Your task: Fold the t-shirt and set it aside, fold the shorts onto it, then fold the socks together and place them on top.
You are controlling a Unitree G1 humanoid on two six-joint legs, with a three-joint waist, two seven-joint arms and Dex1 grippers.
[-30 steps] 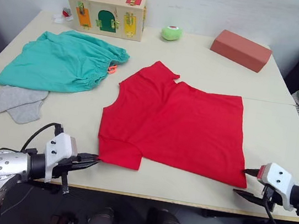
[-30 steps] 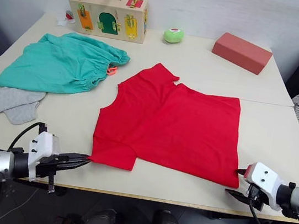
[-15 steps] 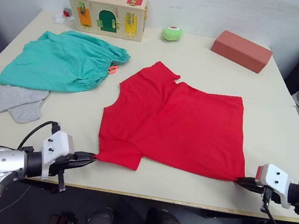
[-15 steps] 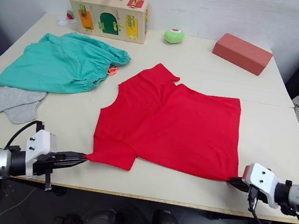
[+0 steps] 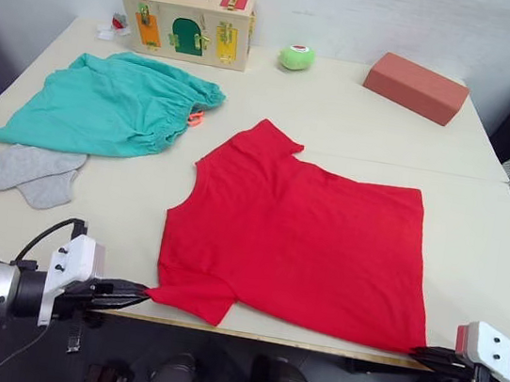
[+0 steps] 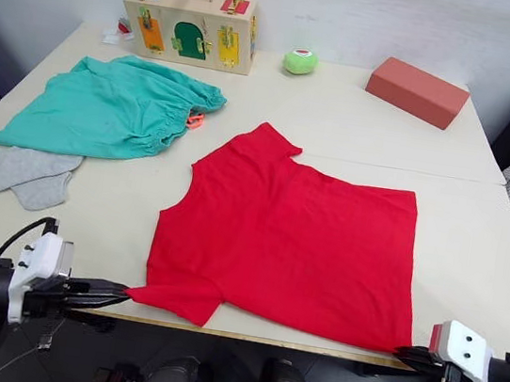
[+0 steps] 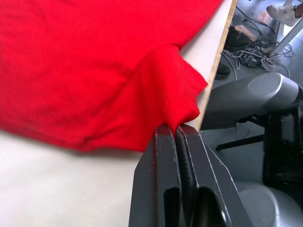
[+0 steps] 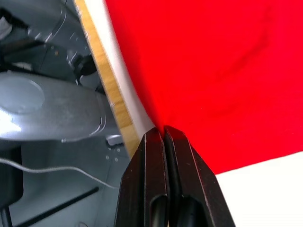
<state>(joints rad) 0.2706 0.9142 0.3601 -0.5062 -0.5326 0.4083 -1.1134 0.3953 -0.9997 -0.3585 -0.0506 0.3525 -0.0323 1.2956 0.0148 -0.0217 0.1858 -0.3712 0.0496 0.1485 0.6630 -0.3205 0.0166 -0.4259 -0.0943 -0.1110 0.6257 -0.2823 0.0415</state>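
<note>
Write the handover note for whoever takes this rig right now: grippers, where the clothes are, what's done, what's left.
Left gripper: shut on the t-shirt's near sleeve corner.
Right gripper: shut on the t-shirt's near hem corner at the table edge.
T-shirt: spread flat mid-table, unfolded.
Shorts: unfolded, far left.
Socks: lying loose just nearer than the shorts.
Done: both near corners gripped.
Left: fold the t-shirt and set it aside, fold the shorts onto it, pair the socks on top.

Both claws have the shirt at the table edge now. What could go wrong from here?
The left claw pinches only the tip of the plain red cotton t-shirt's sleeve, so it may slip free. The right claw holds just a hem corner. Both corners sit at the pale table's near edge, so a dropped corner could hang off.
</note>
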